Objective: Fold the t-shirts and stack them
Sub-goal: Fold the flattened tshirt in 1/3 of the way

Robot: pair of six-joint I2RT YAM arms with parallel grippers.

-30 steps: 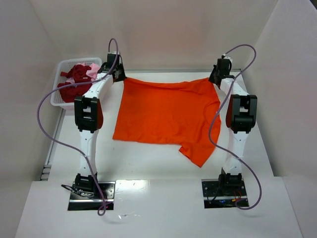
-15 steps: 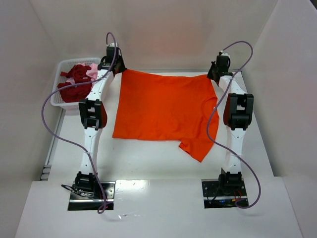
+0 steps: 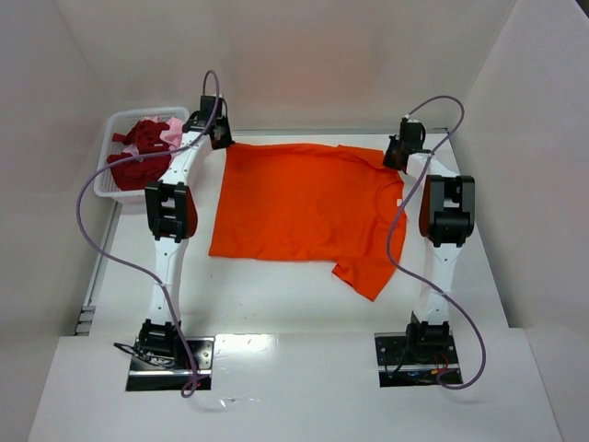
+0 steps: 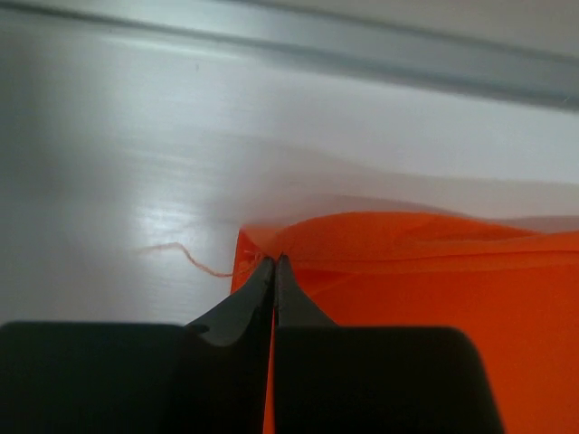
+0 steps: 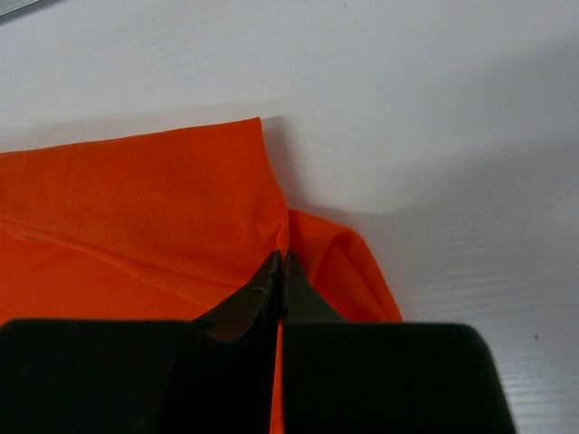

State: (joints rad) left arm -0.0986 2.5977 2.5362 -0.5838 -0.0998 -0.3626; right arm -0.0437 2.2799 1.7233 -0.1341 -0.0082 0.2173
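Note:
A bright orange t-shirt [image 3: 304, 203] lies spread on the white table, one sleeve hanging toward the near right. My left gripper [image 3: 224, 144] is shut on its far left corner, which shows pinched in the left wrist view [image 4: 274, 259] with a loose thread beside it. My right gripper [image 3: 394, 158] is shut on the far right edge, near a sleeve fold, as the right wrist view [image 5: 280, 258] shows. Dark red and pale pink t-shirts [image 3: 138, 152] lie bunched in the basket.
A white plastic mesh basket [image 3: 110, 129] stands at the far left by the left arm. White walls enclose the table at the back and both sides. Purple cables loop from both arms.
Both grippers have come down and slightly nearer with the shirt's far edge, after raising it half a second ago. The shirt now lies flatter on the table.

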